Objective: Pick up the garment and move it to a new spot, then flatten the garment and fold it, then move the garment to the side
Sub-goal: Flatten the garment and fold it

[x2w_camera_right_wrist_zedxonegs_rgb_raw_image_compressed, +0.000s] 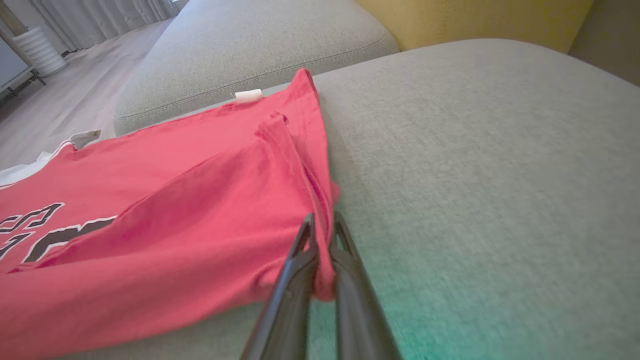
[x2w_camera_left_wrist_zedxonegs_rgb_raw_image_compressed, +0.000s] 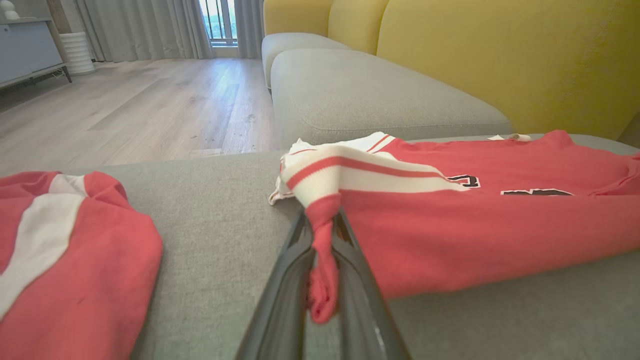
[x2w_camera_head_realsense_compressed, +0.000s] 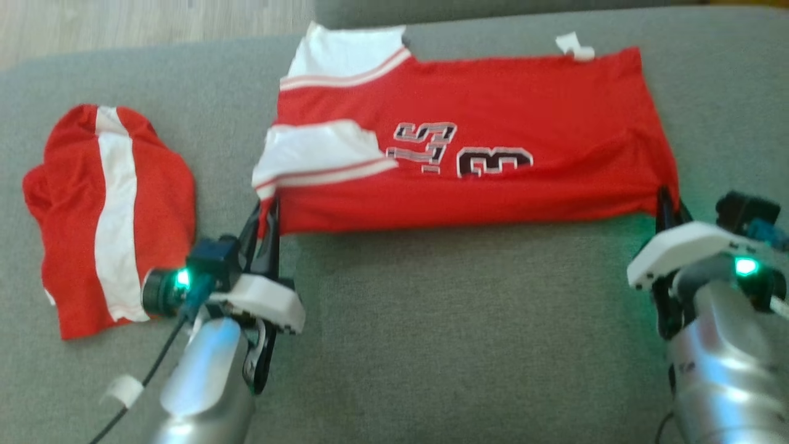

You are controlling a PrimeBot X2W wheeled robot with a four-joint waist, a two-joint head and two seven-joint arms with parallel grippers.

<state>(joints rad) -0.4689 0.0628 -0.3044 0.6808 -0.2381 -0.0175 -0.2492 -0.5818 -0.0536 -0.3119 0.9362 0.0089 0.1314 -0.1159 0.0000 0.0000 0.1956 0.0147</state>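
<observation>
**Both grippers clamped on the jersey's near edge, one at each end**

Nearest the robot is bare grey sofa seat (x2w_camera_head_realsense_compressed: 468, 345), open between the two arms. At its far side the left gripper (x2w_camera_head_realsense_compressed: 269, 213) is pinched shut on the jersey's near-left corner, just below the folded white sleeve (x2w_camera_head_realsense_compressed: 320, 154). A twist of red cloth is squeezed between its fingers. The right gripper (x2w_camera_head_realsense_compressed: 669, 203) is pinched shut on the near-right corner, at the hem.

The jersey (x2w_camera_head_realsense_compressed: 493, 105) lies flat beyond them, its long axis running left to right. The gripped edge therefore spans from one gripper to the other, each arm at its own end.

I judge the coming move draws this near edge toward the robot, so both arms would need to travel together.

The far edge lies close to the seat's back rim, which leaves little room beyond. To the left, a second red-and-white garment (x2w_camera_head_realsense_compressed: 111, 216) lies near the left wrist but apart from the jersey. To the right the seat is bare.
</observation>
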